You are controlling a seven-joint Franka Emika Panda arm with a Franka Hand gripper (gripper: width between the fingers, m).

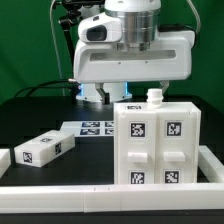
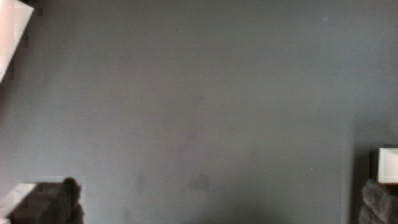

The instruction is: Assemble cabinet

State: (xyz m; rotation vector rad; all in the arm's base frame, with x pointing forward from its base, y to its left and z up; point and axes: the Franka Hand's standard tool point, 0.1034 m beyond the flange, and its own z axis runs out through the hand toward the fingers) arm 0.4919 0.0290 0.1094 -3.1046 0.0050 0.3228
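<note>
The cabinet's large white box (image 1: 156, 145) stands upright on the black table at the exterior view's right. Its front has recessed panels with black-and-white tags, and a small white knob (image 1: 155, 96) sticks up from its top. A smaller white tagged piece (image 1: 45, 150) lies on the table at the left. My gripper (image 1: 115, 95) hangs above and behind the box, partly hidden by it. In the wrist view the gripper (image 2: 214, 205) is open and empty over bare dark table, with one dark fingertip (image 2: 48, 203) at each side.
The marker board (image 1: 98, 128) lies flat behind the box. A white rail (image 1: 90, 190) runs along the front and continues on both sides. White edges show in the wrist view at a corner (image 2: 11, 40) and by one fingertip (image 2: 388, 160).
</note>
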